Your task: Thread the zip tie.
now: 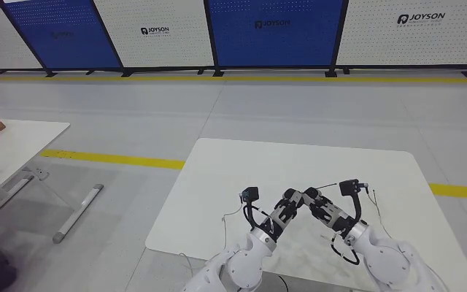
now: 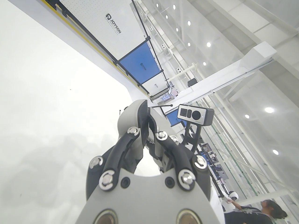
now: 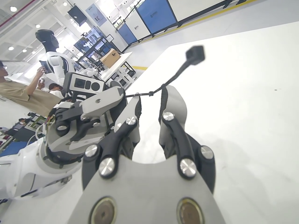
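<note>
A black zip tie (image 3: 179,69) hangs in the air over the white table (image 1: 292,160), its square head raised at the far end. My left gripper (image 2: 147,115) is shut on the thin tail, and the strap (image 2: 163,106) sticks out beyond its fingertips. Tip to tip with it, my right gripper (image 3: 151,94) is open, a gap showing between its pads. The strap crosses that gap and lies against one fingertip (image 3: 164,89). From above, the left gripper (image 1: 295,196) and the right gripper (image 1: 312,194) meet over the table, the zip tie (image 1: 332,185) a thin line beside them.
The white table (image 3: 233,71) is bare around both grippers, with its front edge close under the arms. A second white table (image 1: 29,139) stands off to the left across the floor. Blue and white partition panels (image 1: 277,33) line the far side.
</note>
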Action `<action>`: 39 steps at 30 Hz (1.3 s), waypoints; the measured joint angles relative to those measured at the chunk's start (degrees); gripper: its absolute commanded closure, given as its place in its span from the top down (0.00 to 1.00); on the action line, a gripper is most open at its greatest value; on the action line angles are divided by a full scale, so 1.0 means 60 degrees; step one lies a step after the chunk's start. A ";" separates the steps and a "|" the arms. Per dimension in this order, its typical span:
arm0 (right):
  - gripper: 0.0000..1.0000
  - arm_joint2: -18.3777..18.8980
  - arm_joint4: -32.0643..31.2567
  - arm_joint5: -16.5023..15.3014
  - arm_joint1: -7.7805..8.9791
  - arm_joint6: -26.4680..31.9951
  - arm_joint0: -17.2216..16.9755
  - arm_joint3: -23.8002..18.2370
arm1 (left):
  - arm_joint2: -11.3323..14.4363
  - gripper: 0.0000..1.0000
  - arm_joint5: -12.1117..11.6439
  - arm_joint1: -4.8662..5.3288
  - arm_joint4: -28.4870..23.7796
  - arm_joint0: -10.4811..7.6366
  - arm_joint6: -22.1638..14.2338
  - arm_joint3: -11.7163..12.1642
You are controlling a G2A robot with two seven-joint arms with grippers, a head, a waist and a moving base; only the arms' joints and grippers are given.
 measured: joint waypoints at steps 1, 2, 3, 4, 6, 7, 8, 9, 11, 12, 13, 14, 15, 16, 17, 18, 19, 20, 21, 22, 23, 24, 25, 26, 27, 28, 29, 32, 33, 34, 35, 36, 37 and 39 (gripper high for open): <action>0.19 -0.0009 0.0007 0.0000 0.0001 -0.0013 0.0012 0.0009 | 0.0003 0.00 0.0000 0.0000 0.0009 0.0000 -0.0011 0.0004; 0.19 -0.0017 0.0014 0.0000 0.0002 -0.0028 0.0024 0.0019 | 0.0006 0.00 0.0001 0.0000 0.0016 0.0000 -0.0019 0.0007; 0.22 -0.0028 0.0023 0.0000 0.0003 -0.0045 0.0038 0.0032 | 0.0007 0.00 0.0001 0.0000 0.0021 0.0000 -0.0027 0.0010; 0.24 -0.0036 0.0030 0.0000 0.0004 -0.0055 0.0046 0.0042 | 0.0007 0.00 0.0001 0.0000 0.0024 -0.0001 -0.0032 0.0013; 0.21 -0.0055 0.0045 0.0000 0.0007 -0.0070 0.0066 0.0068 | 0.0006 0.00 0.0004 0.0000 0.0039 -0.0005 -0.0044 0.0023; 0.20 -0.0063 0.0051 0.0000 0.0008 -0.0074 0.0075 0.0075 | 0.0005 0.00 0.0006 0.0000 0.0046 -0.0007 -0.0050 0.0028; 0.16 -0.0070 0.0058 0.0000 0.0008 -0.0080 0.0084 0.0082 | 0.0005 0.00 0.0009 0.0000 0.0054 -0.0009 -0.0059 0.0034; 0.10 -0.0080 0.0066 0.0000 0.0008 -0.0090 0.0096 0.0090 | 0.0006 0.00 0.0012 0.0001 0.0065 -0.0012 -0.0074 0.0041; 0.12 -0.0090 0.0078 0.0000 0.0008 -0.0117 0.0112 0.0106 | 0.0006 0.00 0.0014 0.0001 0.0075 -0.0013 -0.0087 0.0046; 0.11 -0.0096 0.0084 0.0000 0.0008 -0.0136 0.0121 0.0118 | 0.0005 0.00 0.0015 0.0001 0.0079 -0.0013 -0.0088 0.0050; 0.13 -0.0101 0.0087 0.0000 0.0008 -0.0148 0.0126 0.0126 | 0.0004 0.00 0.0018 0.0001 0.0082 -0.0014 -0.0088 0.0056; 0.13 -0.0105 0.0087 0.0000 0.0007 -0.0157 0.0130 0.0131 | 0.0001 0.00 0.0023 0.0001 0.0083 -0.0017 -0.0087 0.0063; 0.13 -0.0111 0.0087 0.0000 0.0008 -0.0166 0.0135 0.0135 | -0.0002 0.00 0.0035 -0.0001 0.0083 -0.0022 -0.0080 0.0072; 0.12 -0.0113 0.0085 0.0000 0.0008 -0.0171 0.0138 0.0138 | -0.0004 0.00 0.0045 -0.0003 0.0081 -0.0026 -0.0071 0.0078; 0.12 -0.0116 0.0083 0.0000 0.0009 -0.0174 0.0140 0.0140 | -0.0007 0.00 0.0055 -0.0005 0.0074 -0.0030 -0.0060 0.0083; 0.13 -0.0118 0.0082 0.0000 0.0011 -0.0177 0.0143 0.0143 | -0.0009 0.00 0.0065 -0.0008 0.0063 -0.0036 -0.0046 0.0087; 0.13 -0.0119 0.0082 0.0000 0.0012 -0.0180 0.0145 0.0146 | -0.0010 0.00 0.0070 -0.0010 0.0057 -0.0040 -0.0038 0.0090; 0.12 -0.0120 0.0082 0.0000 0.0013 -0.0184 0.0146 0.0149 | -0.0010 0.00 0.0075 -0.0012 0.0053 -0.0043 -0.0032 0.0094; 0.12 -0.0121 0.0082 0.0000 0.0014 -0.0189 0.0148 0.0153 | -0.0011 0.00 0.0085 -0.0014 0.0053 -0.0048 -0.0027 0.0100; 0.12 -0.0122 0.0082 0.0000 0.0015 -0.0193 0.0148 0.0156 | -0.0011 0.00 0.0094 -0.0016 0.0052 -0.0052 -0.0025 0.0108; 0.15 -0.0123 0.0083 0.0000 0.0015 -0.0199 0.0147 0.0158 | -0.0012 0.00 0.0103 -0.0017 0.0052 -0.0056 -0.0024 0.0117; 0.15 -0.0123 0.0085 0.0000 0.0016 -0.0209 0.0146 0.0161 | -0.0012 0.00 0.0112 -0.0019 0.0052 -0.0061 -0.0022 0.0130; 0.16 -0.0123 0.0085 0.0000 0.0016 -0.0216 0.0144 0.0164 | -0.0013 0.00 0.0119 -0.0020 0.0052 -0.0063 -0.0020 0.0140; 0.17 -0.0123 0.0080 0.0000 0.0017 -0.0221 0.0142 0.0168 | -0.0013 0.00 0.0126 -0.0022 0.0052 -0.0065 -0.0016 0.0149; 0.16 -0.0123 0.0068 0.0000 0.0018 -0.0227 0.0140 0.0172 | -0.0013 0.00 0.0135 -0.0024 0.0053 -0.0067 -0.0009 0.0158; 0.16 -0.0122 0.0060 0.0000 0.0018 -0.0232 0.0139 0.0175 | -0.0012 0.00 0.0142 -0.0025 0.0052 -0.0067 -0.0003 0.0162; 0.16 -0.0121 0.0053 0.0000 0.0019 -0.0238 0.0138 0.0177 | -0.0012 0.00 0.0148 -0.0027 0.0052 -0.0067 0.0003 0.0164; 0.16 -0.0117 0.0039 0.0000 0.0019 -0.0259 0.0131 0.0181 | -0.0014 0.00 0.0179 -0.0031 0.0048 -0.0064 0.0021 0.0172; 0.15 -0.0116 0.0033 0.0000 0.0019 -0.0268 0.0129 0.0183 | -0.0016 0.00 0.0197 -0.0032 0.0048 -0.0064 0.0023 0.0174; 0.14 -0.0116 0.0027 0.0000 0.0019 -0.0273 0.0128 0.0184 | -0.0017 0.00 0.0209 -0.0033 0.0050 -0.0064 0.0024 0.0175; 0.13 -0.0115 0.0018 0.0000 0.0018 -0.0278 0.0128 0.0186 | -0.0018 0.00 0.0220 -0.0034 0.0050 -0.0063 0.0024 0.0177; 0.13 -0.0115 0.0005 0.0000 0.0018 -0.0288 0.0128 0.0188 | -0.0021 0.00 0.0233 -0.0035 0.0050 -0.0062 0.0026 0.0179; 0.14 -0.0115 -0.0004 0.0000 0.0017 -0.0296 0.0126 0.0190 | -0.0022 0.00 0.0240 -0.0036 0.0050 -0.0062 0.0029 0.0181; 0.15 -0.0113 -0.0039 0.0000 0.0016 -0.0320 0.0123 0.0199 | -0.0029 0.00 0.0263 -0.0038 0.0045 -0.0059 0.0036 0.0187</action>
